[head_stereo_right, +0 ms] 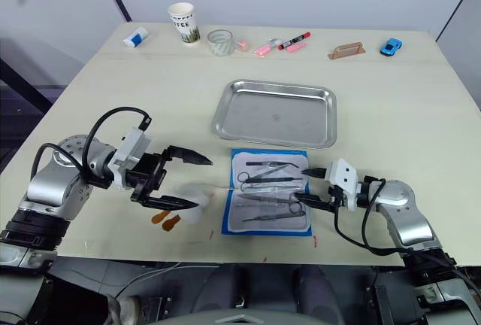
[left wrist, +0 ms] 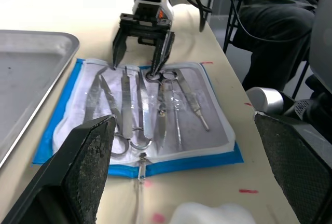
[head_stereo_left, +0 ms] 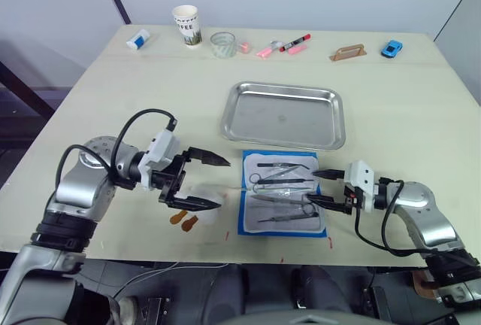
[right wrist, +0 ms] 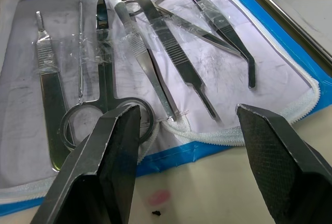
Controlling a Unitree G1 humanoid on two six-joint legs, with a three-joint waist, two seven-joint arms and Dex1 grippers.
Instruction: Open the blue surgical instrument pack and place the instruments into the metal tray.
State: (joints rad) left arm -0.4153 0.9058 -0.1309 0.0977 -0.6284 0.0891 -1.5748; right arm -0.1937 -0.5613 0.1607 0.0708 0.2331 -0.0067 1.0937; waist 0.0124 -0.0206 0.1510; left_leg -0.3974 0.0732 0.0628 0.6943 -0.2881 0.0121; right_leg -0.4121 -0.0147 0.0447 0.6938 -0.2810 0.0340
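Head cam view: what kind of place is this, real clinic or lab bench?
Likely a lab or office test bench, not a clinic. The pale wooden table carries unrelated props: a paper coffee cup, a blue toy car and a marker pen beyond the metal tray. A seated person watches nearby.

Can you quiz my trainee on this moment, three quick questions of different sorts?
1. True or false: the metal tray already holds instruments.
2. Multiple choice: the blue surgical instrument pack is (A) zipped shut, (B) lying open with its lining up, (C) inside the tray.
3. Which gripper has its fingertips at the pack's edge, by a pair of ring handles?

Key
1. False: the tray is bare; the instruments lie in the pack.
2. B.
3. The right gripper, open at the pack's right edge; the left gripper, also open, is off the pack's left side, above the table.
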